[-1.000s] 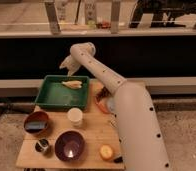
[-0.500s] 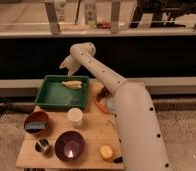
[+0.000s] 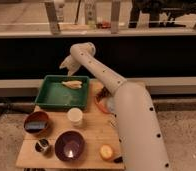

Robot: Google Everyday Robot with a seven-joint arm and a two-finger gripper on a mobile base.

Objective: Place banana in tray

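Nothing moved since prev | pincer [image 3: 67,65] above tray [image 3: 47,98] rear, state unclear | banana [image 3: 74,84] in tray

banana [image 3: 74,84] in tray [image 3: 50,98] (green), claw [image 3: 67,65] above

You'll find no readable text, label, brand or number anywhere, neither near the gripper [image 3: 67,64] above the tray's [image 3: 51,102] far edge nor beyond.

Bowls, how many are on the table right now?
2: a brown bowl at the left edge and a purple bowl near the front. The gripper hangs above the tray.
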